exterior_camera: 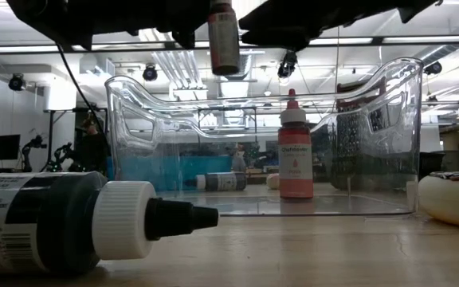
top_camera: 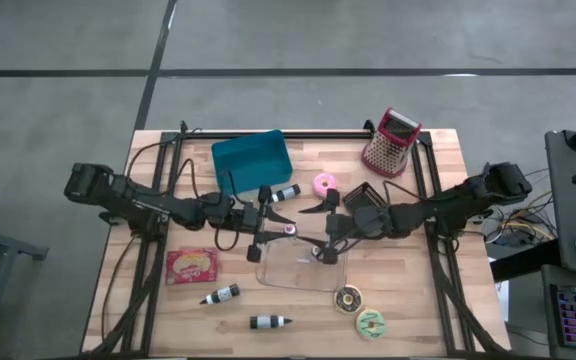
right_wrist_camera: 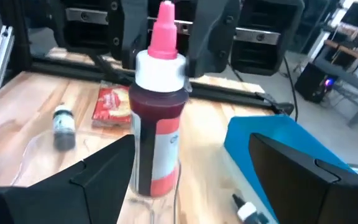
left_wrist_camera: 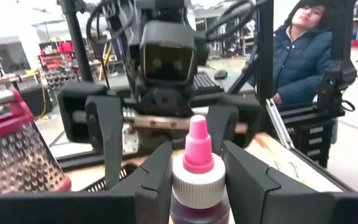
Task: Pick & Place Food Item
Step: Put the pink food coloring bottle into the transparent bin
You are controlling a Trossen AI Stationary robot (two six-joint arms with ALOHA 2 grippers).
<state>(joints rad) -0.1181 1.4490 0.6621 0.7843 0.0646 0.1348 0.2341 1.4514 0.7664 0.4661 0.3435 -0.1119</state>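
Observation:
A small bottle [right_wrist_camera: 157,124] of dark red liquid, with a white cap and a pink tip, hangs upright over the clear plastic container [top_camera: 298,268]. My left gripper [top_camera: 286,229] is shut on it. My right gripper [right_wrist_camera: 185,186] faces it from the table's right, open. Its fingers stand on either side of the bottle without touching it. In the low view the bottle's lower end [exterior_camera: 223,40] shows above the container's rim. A second red bottle [exterior_camera: 296,151] stands on its base inside the container. My left gripper pinches the bottle between its two fingers at the white cap and the top of the body [left_wrist_camera: 178,186]. The fingers [left_wrist_camera: 247,180] lie level, coming from the table's left. The bottle stays upright, tip up, lifted clear above the clear container.
A teal bin [top_camera: 251,160] and a red grater [top_camera: 391,142] stand at the far side, with a pink donut [top_camera: 325,184] between them. A red snack packet [top_camera: 191,265], dark bottles [top_camera: 220,294] and two donuts [top_camera: 347,298] lie nearer. A person [left_wrist_camera: 303,50] sits beyond the table.

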